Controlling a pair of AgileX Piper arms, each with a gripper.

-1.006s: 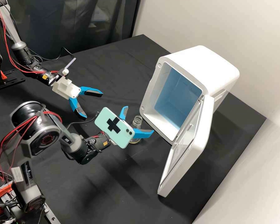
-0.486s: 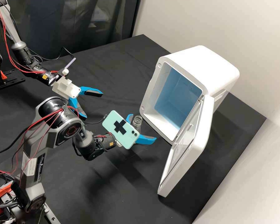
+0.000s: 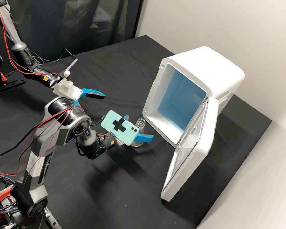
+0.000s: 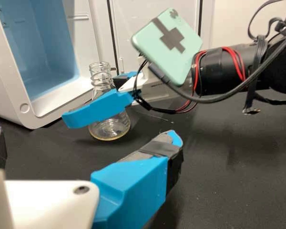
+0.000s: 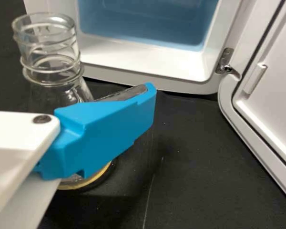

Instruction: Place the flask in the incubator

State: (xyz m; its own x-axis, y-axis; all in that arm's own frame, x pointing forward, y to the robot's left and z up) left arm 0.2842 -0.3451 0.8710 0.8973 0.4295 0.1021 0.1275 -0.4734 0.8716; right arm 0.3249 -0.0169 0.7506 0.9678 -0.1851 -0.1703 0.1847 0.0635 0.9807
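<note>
The incubator (image 3: pixel 209 68) stands door-open on the counter (image 3: pixel 117 190), with the glass flask (image 3: pixel 140 123) upright just before its mouth. My right jaws are open astride the flask, so I should close gently and squarely below the neck, lest it tip. My left jaws hang open, well apart.

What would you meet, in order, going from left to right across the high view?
left gripper → mint-green phone → flask → incubator

Lab, black bench (image 3: pixel 124 63), flask (image 3: pixel 140 123), white incubator (image 3: pixel 206 68)
</note>
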